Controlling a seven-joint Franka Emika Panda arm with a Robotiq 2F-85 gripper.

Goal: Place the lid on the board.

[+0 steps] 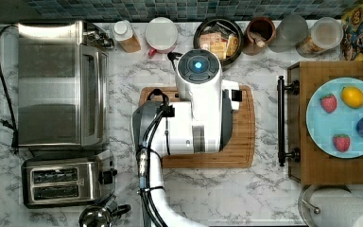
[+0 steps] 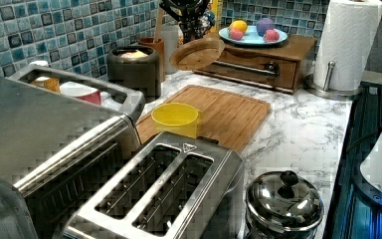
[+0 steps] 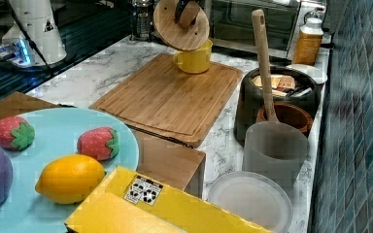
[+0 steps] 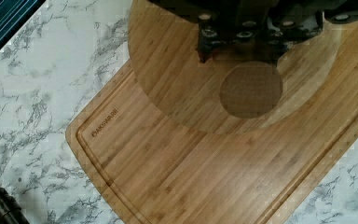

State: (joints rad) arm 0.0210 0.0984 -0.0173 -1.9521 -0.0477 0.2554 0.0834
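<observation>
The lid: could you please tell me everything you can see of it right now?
The lid is a round, flat disc of light bamboo-like wood with grain strips and a small round wooden knob at its centre. The gripper holds it by that knob, tilted, in the air above the board, touching neither the board nor the yellow cup behind it in the right view.
</observation>
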